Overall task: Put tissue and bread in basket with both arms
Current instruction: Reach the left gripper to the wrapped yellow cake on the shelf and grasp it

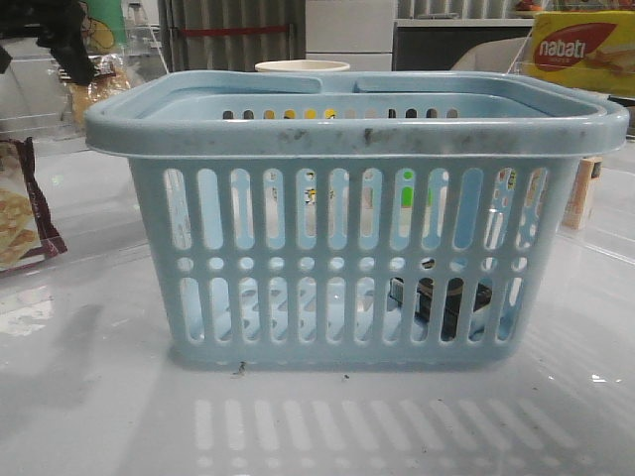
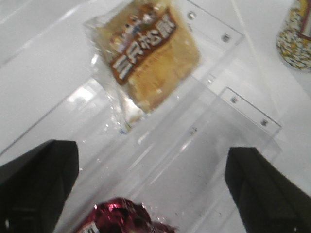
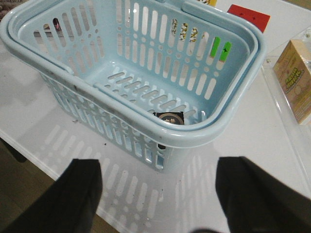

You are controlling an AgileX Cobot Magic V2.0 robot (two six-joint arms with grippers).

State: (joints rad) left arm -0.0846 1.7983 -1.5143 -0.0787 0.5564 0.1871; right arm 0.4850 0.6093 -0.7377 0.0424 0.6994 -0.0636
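Big light-blue plastic basket [image 1: 352,228] with slots and round holes, standing upright in the middle of a shiny white table [image 1: 89,397], both handles folded flat on the scuffed rim

Small blackish tissue packet [image 3: 169,118] lying flat on the basket floor, close to one corner; seen through the slots in the front view [image 1: 444,300]

Golden-brown bread in a crinkly clear wrapper [image 2: 146,51] lying outside the basket, on a clear plastic stand [image 2: 233,104], with a brown band of white Chinese letters across it, reading "三只松鼠"

Shiny dark-red crinkly wrapper [image 2: 119,216] low down in the left wrist view, between the two fingers

Left gripper [image 2: 153,187] spread wide, holding nothing, above the clear stand

Right gripper [image 3: 158,194] spread wide too, holding nothing, over the table just outside the basket rim

Maroon-edged snack bag [image 1: 22,203] at the far left of the table

Yellow-and-red box [image 1: 580,50] at the back right, reading "nabati"

Cream cup rim [image 1: 303,66] peeking up behind the basket

Small tan box [image 3: 294,80] on the table beside the basket, print too small to read

Red flat thing [image 3: 249,17] on the table past the basket
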